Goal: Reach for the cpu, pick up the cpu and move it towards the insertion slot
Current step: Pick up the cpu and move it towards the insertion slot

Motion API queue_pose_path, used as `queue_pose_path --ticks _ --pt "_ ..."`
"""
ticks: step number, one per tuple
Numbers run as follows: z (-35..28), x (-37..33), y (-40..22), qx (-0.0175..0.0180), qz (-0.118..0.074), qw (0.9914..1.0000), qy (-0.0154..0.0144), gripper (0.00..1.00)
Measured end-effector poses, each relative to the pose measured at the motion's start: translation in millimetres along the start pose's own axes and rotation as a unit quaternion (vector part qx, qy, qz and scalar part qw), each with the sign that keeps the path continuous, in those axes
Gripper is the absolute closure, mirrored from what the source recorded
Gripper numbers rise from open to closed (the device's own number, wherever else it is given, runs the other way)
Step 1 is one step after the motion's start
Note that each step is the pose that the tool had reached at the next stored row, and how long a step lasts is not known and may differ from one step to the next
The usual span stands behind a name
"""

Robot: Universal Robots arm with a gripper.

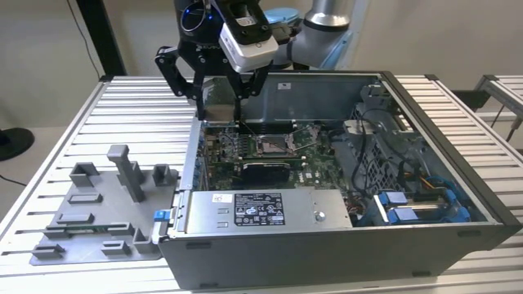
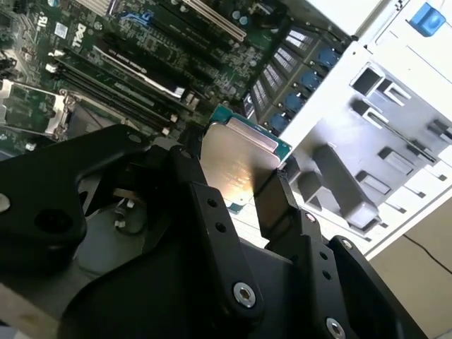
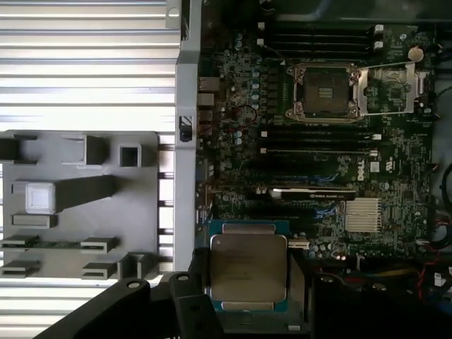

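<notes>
The cpu [image 1: 219,103] is a flat square chip with a pale silver face. My gripper [image 1: 219,111] is shut on it, one black finger on each side edge. It hangs above the rear left corner of the open computer case [image 1: 425,184], over the case wall. The insertion slot [image 1: 274,144] has a shiny metal frame and a dark centre. It lies on the green board below and to the exterior view's right of the chip. In the first wrist view the cpu [image 3: 247,267] sits apart from the insertion slot [image 3: 326,92]. In the second wrist view the cpu [image 2: 240,159] shows between the fingers [image 2: 275,205].
A grey fixture plate [image 1: 90,236] with upright blocks lies on the slatted table [image 1: 139,98] at the exterior view's left of the case. Inside the case are a silver power supply [image 1: 261,211], memory slots [image 3: 318,138], a finned heat sink [image 3: 364,214] and cables with blue connectors [image 1: 408,208].
</notes>
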State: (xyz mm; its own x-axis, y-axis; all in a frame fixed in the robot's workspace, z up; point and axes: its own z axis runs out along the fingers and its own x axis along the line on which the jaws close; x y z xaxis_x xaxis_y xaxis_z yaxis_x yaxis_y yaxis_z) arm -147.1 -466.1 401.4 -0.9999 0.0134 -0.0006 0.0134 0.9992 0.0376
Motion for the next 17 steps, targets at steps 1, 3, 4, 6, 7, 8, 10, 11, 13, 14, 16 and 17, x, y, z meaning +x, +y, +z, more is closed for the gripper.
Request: queue_pose_path --ticks 1,3,4,6,7,8,10,11,13,14,16,17 --pt "0.0 -1.7 0.0 0.0000 0.000 1.00000 0.0000 1.00" --pt "0.1 -5.4 0.1 0.0000 0.000 1.00000 0.0000 1.00" --pt "0.0 -7.1 0.1 0.0000 0.000 1.00000 0.0000 1.00" --pt "0.1 -11.0 0.2 0.0000 0.000 1.00000 0.0000 1.00" --pt "0.1 -13.0 0.2 -0.0001 0.000 1.00000 -0.0001 1.00" --pt "0.0 -15.2 0.2 0.0000 0.000 1.00000 0.0000 1.00" --pt "0.1 -19.5 0.3 0.0000 0.000 1.00000 0.0000 1.00" --pt "0.0 -21.6 0.3 0.0000 0.000 1.00000 0.0000 1.00" --pt "0.1 -26.1 0.3 0.0000 0.000 1.00000 0.0000 1.00" --pt "0.1 -28.0 0.4 -0.0001 0.000 1.00000 0.0000 1.00" --pt "0.1 -31.9 0.4 0.0000 0.000 1.00000 0.0000 1.00" --pt "0.1 -33.9 0.5 0.0000 0.000 1.00000 0.0000 1.00"
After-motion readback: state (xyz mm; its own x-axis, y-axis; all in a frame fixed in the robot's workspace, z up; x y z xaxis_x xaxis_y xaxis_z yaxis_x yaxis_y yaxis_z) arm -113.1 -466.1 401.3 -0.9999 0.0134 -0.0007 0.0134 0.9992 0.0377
